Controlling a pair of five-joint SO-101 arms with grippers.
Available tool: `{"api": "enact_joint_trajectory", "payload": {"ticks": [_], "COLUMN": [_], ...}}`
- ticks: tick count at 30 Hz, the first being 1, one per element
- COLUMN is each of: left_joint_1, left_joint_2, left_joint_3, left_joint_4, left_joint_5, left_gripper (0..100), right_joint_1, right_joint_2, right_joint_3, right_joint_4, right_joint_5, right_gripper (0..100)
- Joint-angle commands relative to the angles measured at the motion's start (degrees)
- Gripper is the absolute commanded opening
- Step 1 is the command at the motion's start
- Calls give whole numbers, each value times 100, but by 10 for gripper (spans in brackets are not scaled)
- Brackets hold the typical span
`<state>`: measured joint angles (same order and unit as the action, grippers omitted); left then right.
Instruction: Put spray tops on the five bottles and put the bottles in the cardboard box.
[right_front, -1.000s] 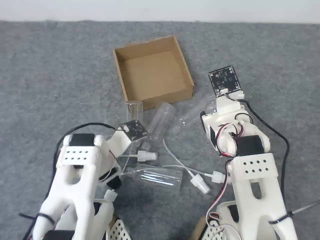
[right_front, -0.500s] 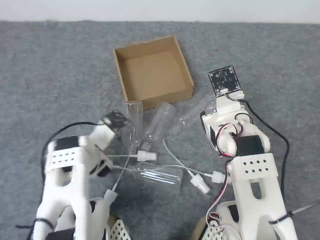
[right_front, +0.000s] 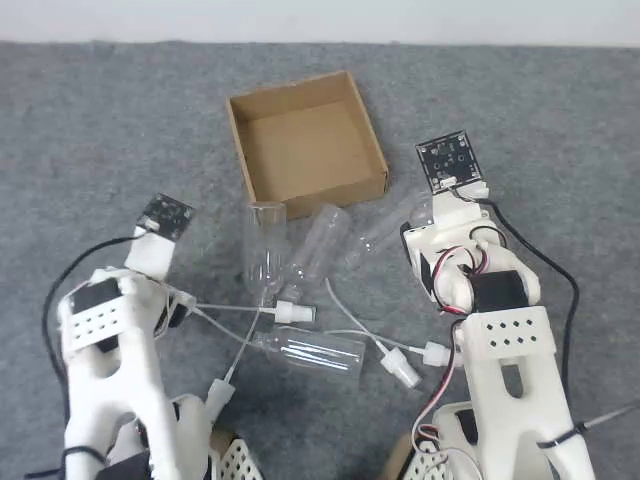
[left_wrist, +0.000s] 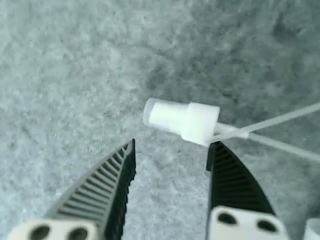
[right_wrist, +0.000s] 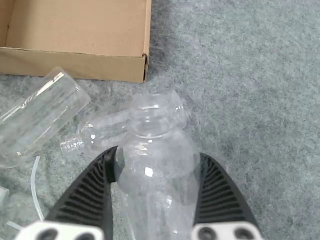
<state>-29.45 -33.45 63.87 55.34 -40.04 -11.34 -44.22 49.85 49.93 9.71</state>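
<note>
The left gripper (left_wrist: 172, 149) hangs spread over grey carpet (left_wrist: 75, 60) — a spray top (left_wrist: 182, 121) lies just past its fingertips. The right gripper (right_wrist: 156, 159) pinches a clear bottle (right_wrist: 152, 142) at 5 o'clock of the cardboard box (right_wrist: 75, 64).

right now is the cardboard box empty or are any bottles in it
Empty: the cardboard box has a bare floor, and the clear bottles are outside it.

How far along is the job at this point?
Nothing looks done: the box is empty, with uncapped bottles lying beside it. In hand: the right gripper grips a bottle; the left gripper, open, hovers by a spray top. All five cappings and boxings remain.
</note>
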Motion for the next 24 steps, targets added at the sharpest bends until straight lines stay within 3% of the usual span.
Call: {"api": "enact_joint_trajectory", "payload": {"ticks": [1, 7, 24], "left_joint_1": [-18, -9, 70], "left_joint_2": [-35, -35, 0], "left_joint_3": [-840, -1437, -1455], "left_joint_4": [738, 1538, 1582], "left_joint_5": [598, 1477, 4589], "left_gripper": [214, 214, 215], "right_joint_1": [101, 101, 101], "right_joint_2": [-215, -215, -215], "right_joint_3": [-62, -62, -53], "right_joint_4": [-119, -119, -119], "right_joint_5": [88, 88, 88], "right_gripper": [32, 32, 32]}}
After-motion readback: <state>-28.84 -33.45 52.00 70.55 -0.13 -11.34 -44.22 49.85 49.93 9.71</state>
